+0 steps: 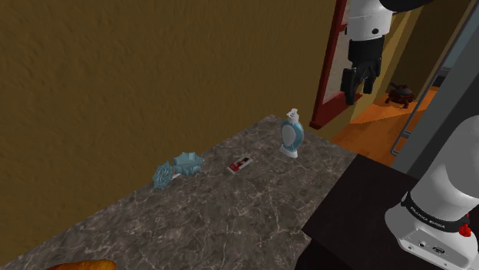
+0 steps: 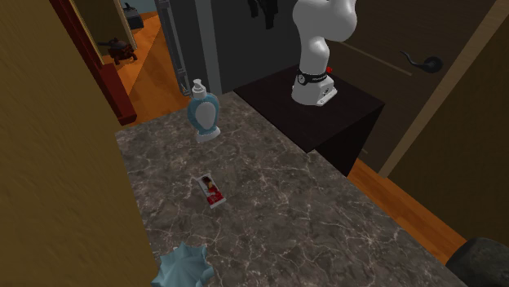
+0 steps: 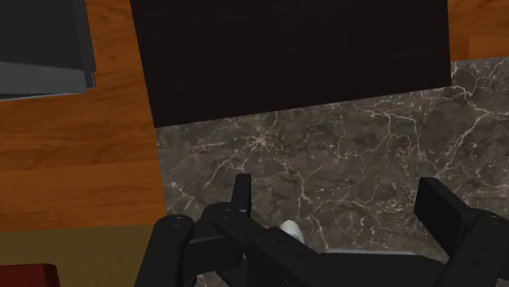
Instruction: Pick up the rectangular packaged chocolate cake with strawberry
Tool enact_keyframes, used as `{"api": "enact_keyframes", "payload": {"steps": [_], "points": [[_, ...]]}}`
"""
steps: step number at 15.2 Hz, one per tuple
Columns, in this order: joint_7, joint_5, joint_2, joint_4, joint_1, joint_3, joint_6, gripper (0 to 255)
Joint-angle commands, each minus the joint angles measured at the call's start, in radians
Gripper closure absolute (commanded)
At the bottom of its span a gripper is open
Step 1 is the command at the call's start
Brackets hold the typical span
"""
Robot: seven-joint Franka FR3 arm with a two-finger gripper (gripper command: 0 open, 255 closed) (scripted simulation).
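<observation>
And there's the tool [image 1: 359, 83], hanging high up in the shoulder view beside the red frame [image 1: 330, 69], at one o'clock from the soap dispenser [image 1: 291, 136] and well apart from everything on the counter [image 1: 230, 218]. In the wrist view the tool [image 3: 338, 192] has its two black fingers spread wide, with just veined grey-brown stone showing between them, so it's open and gripping nothing. Now the target: the packaged cake [image 1: 240, 163] is a small, flat, white-edged rectangle with red and dark print. It lies flat on the marble near the wall, at about eight o'clock from the upright blue-and-white dispenser and three o'clock from a pale blue crumpled thing [image 1: 176, 170]. Over to the second exterior view, where the cake [image 2: 211, 191] sits at six o'clock from the dispenser [image 2: 203, 112], with the blue thing [image 2: 183, 269] further on at seven o'clock. The dark stand [image 2: 351, 110] butts against the counter's edge, at two o'clock from the cake.
</observation>
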Motion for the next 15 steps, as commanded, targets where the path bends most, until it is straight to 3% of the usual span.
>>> {"api": "enact_keyframes", "payload": {"steps": [1, 8, 15], "points": [[0.000, 0.000, 0.000, 0.000, 0.000, 0.000, 0.000, 0], [0.313, 0.127, 0.093, -0.085, -0.008, 0.149, 0.209, 0], [0.615, 0.201, 0.292, -0.080, -0.031, 0.294, 0.445, 0]]}}
